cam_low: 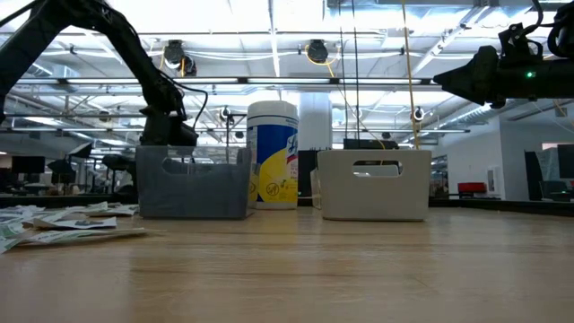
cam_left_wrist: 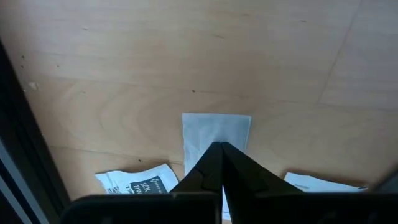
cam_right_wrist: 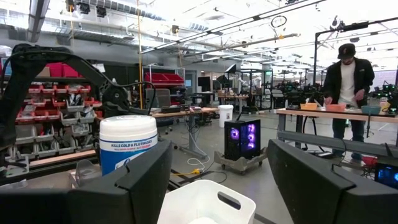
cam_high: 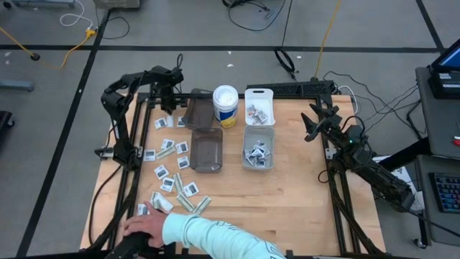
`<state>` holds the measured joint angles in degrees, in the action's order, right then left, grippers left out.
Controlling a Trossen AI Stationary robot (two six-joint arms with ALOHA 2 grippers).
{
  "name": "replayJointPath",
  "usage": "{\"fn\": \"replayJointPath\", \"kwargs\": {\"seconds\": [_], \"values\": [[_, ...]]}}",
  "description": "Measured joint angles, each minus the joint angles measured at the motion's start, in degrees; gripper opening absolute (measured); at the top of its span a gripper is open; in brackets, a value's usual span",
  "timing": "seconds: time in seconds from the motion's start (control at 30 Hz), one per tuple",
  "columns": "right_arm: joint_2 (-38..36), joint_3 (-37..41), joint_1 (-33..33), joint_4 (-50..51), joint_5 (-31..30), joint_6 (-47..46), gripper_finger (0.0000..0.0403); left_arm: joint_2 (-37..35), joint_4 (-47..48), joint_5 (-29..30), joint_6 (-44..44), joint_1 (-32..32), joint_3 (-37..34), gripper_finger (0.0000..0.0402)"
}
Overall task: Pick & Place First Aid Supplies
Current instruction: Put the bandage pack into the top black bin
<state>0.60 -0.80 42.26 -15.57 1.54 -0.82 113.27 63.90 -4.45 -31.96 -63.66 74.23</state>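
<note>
Left end effector [cam_left_wrist: 221,148]: we see its fingers pressed together on a pale packet [cam_left_wrist: 216,132] lying on the desk [cam_high: 302,194], near the far left corner beside the smoky bin [cam_high: 196,113]; we judge this a pinch to lift it.
Right end effector [cam_high: 314,121]: spread wide, hanging above the desk's right side, waiting.
Other packets [cam_high: 175,164]: scattered left, some already in the clear bins [cam_high: 259,147].
Person's hand [cam_high: 142,226]: at the near edge.

Place: an open industrial lab or workshop.
Shown by: workbenches [cam_right_wrist: 323,115] at right, red parts bins [cam_right_wrist: 46,102] at left, ceiling strip lights [cam_low: 269,85] across the top.
</note>
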Motion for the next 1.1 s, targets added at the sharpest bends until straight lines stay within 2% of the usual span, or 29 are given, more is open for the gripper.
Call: {"fn": "replayJointPath", "kwargs": {"seconds": [0.23,0.5,0.67,0.8,0.93,1.1], "values": [[0.00,-0.02,0.00,0.00,0.00,0.00,0.0263,-2.30,-0.81,-1.56,-1.60,0.06,-0.02,0.0009],[0.00,-0.02,0.00,0.01,0.01,0.01,0.0263,-3.76,-0.79,-2.65,-3.23,0.04,-0.02,0.0066],[0.00,-0.01,0.01,0.00,0.01,0.01,0.0263,-3.78,-0.77,-4.55,-4.05,0.04,-0.23,0.0120],[0.00,-0.02,0.00,0.01,0.01,0.01,0.0263,-3.78,-0.85,-5.91,-3.38,0.86,-3.18,0.0158],[0.00,-0.02,0.00,-0.01,0.02,0.00,0.0263,-3.73,-1.05,-4.20,-2.34,2.49,-4.19,0.0179],[0.00,-0.02,0.02,-0.01,0.02,0.00,0.0263,-3.76,-1.88,-1.77,-2.74,2.29,-4.14,0.0182]]}}
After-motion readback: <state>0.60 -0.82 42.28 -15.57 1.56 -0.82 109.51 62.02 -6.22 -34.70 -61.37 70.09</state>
